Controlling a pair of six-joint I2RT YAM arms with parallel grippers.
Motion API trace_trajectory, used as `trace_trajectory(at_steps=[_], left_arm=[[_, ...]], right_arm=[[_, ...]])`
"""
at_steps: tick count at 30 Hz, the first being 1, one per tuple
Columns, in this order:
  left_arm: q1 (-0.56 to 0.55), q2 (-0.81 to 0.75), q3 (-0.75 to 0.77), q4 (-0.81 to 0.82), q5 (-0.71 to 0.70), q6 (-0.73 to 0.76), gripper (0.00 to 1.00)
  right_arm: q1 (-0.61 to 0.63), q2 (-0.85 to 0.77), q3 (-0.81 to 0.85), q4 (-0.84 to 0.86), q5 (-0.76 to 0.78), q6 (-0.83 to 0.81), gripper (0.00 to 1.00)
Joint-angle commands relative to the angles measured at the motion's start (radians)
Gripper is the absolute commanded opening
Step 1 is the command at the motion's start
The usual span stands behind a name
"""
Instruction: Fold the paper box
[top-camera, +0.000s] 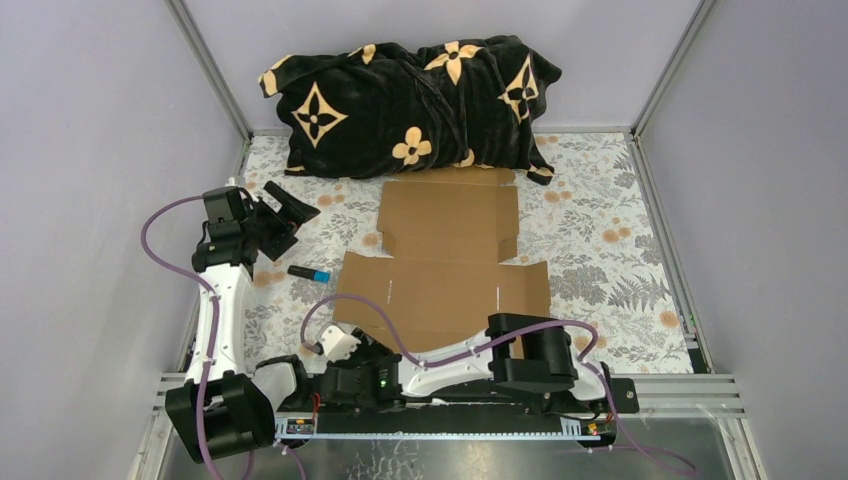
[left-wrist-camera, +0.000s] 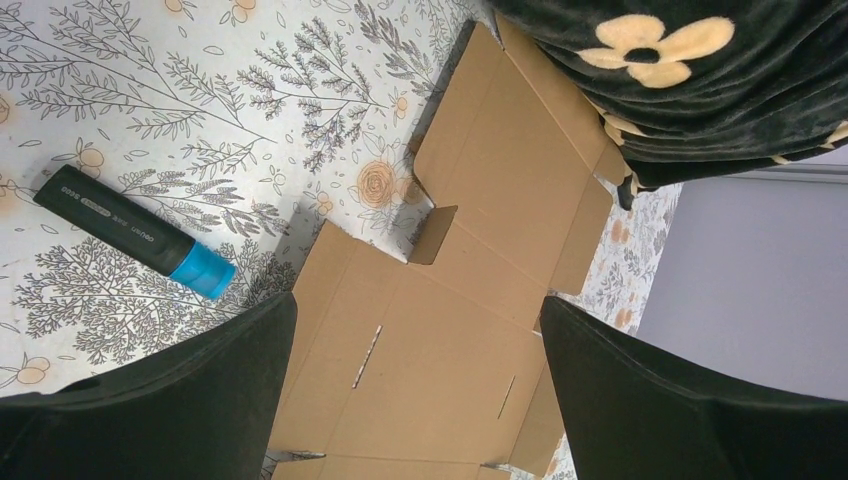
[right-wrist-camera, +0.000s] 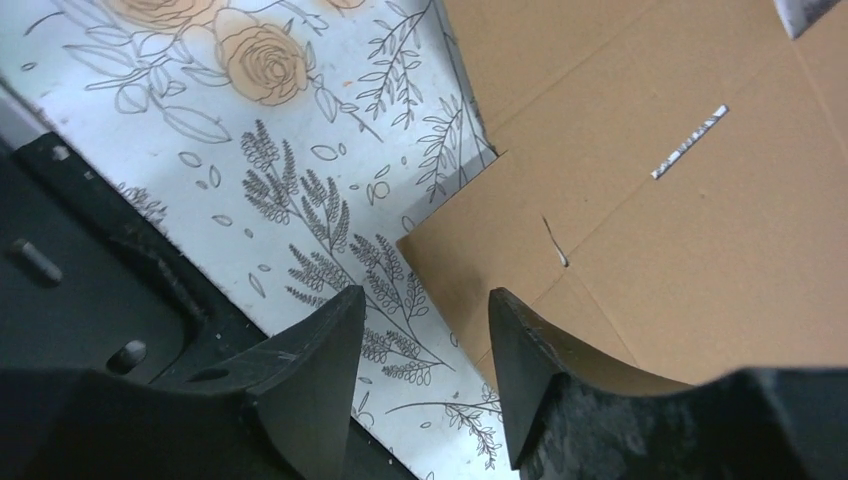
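Top external view shows you the paper box (top-camera: 450, 270) lying flat and unfolded on the floral tablecloth (top-camera: 610, 235), with its far flap touching the black blanket (top-camera: 410, 95) with beige flowers. Your left gripper (top-camera: 283, 222) hangs left of the sheet, near a dark marker (top-camera: 308, 272) with a blue cap; its fingers stand wide apart with nothing between them. In the right wrist view, your right gripper (right-wrist-camera: 425, 305) is low at the near left corner of the cardboard, with its fingers apart and clamping nothing.
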Motion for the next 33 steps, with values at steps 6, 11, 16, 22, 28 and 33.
trace_trajectory(at_steps=[6, 11, 16, 22, 28, 33], left_arm=[[0.023, -0.023, -0.001, -0.001, 0.042, 0.034, 0.98], [0.026, -0.03, 0.0, -0.003, 0.046, 0.038, 0.98], [0.026, -0.044, 0.011, -0.017, 0.042, 0.046, 0.98], [0.027, -0.054, 0.022, -0.027, 0.04, 0.05, 0.98], [0.028, -0.063, 0.026, -0.028, 0.051, 0.045, 0.98], [0.028, -0.07, 0.023, -0.024, 0.063, 0.041, 0.98]], right_arm=[[0.013, 0.109, 0.184, -0.317, 0.258, 0.159, 0.37], [0.014, 0.058, 0.179, -0.336, 0.278, 0.168, 0.17], [0.013, -0.075, 0.184, -0.324, 0.288, 0.096, 0.06], [0.003, -0.243, 0.272, -0.438, 0.238, 0.077, 0.0], [-0.054, -0.359, 0.454, -0.718, 0.109, 0.201, 0.0], [-0.146, -0.462, 0.524, -0.831, -0.072, 0.331, 0.0]])
